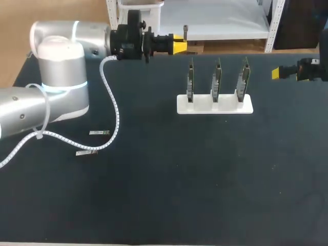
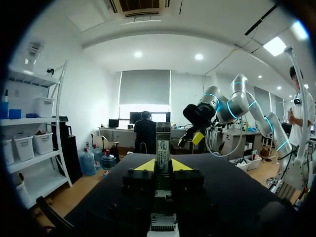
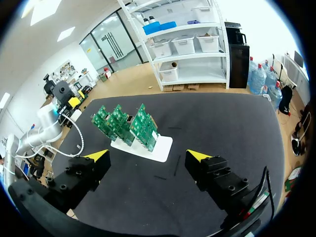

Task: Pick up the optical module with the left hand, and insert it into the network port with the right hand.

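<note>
Two spare modules [image 1: 86, 152] lie flat on the left side of the table [image 1: 205, 179], beside the left arm's cable. Farther back, three green circuit boards [image 1: 217, 79] stand upright in a white stand [image 1: 215, 106]. At the far edge the left gripper [image 1: 180, 46] clamps the optical module [image 2: 163, 143] upright between its fingers, while the right gripper [image 3: 148, 156] hangs well apart from it, fingers spread wide.

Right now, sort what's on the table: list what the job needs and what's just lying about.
Job: module held in left gripper; three boards in white stand; open right gripper.
Lying about: two spare modules flat on the table near the left arm.
</note>
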Available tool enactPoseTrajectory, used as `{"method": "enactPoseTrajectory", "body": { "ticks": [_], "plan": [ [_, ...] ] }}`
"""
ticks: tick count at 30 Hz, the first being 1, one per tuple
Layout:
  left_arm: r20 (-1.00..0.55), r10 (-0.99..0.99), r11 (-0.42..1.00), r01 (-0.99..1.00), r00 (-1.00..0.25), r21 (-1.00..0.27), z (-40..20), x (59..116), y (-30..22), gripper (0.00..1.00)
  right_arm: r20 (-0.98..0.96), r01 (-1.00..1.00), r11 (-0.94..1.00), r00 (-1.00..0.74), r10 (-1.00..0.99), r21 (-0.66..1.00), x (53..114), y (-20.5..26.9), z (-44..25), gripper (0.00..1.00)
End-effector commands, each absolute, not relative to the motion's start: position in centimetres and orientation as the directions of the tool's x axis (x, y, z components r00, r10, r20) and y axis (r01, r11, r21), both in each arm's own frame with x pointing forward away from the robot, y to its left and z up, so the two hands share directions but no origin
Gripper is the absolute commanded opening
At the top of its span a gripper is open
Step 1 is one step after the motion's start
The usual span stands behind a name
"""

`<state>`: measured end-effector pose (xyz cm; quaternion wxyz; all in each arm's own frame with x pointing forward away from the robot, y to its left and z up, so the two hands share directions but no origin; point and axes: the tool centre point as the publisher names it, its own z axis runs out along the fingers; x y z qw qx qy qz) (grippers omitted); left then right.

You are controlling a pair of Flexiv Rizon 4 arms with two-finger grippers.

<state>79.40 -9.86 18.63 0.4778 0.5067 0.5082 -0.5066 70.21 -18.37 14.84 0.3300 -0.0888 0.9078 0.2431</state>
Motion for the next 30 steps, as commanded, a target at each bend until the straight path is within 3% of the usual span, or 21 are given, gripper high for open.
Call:
{"method": "enactPoseTrajectory", "body": {
  "ticks": [1,30],
  "plan": [
    [-0.998,0.042,-0.006,0.999,-0.039,-0.039,18.2,78.8,-9.8,0.00,-0.642,-0.320,0.867,-0.767,0.000,0.382,70.0,-18.4,15.0,1.00],
    [-0.995,0.070,0.004,0.997,-0.077,-0.077,16.2,77.5,-11.5,0.00,-0.642,-0.320,0.867,-0.767,0.000,0.382,70.0,-18.4,15.0,1.00]
  ]
}}
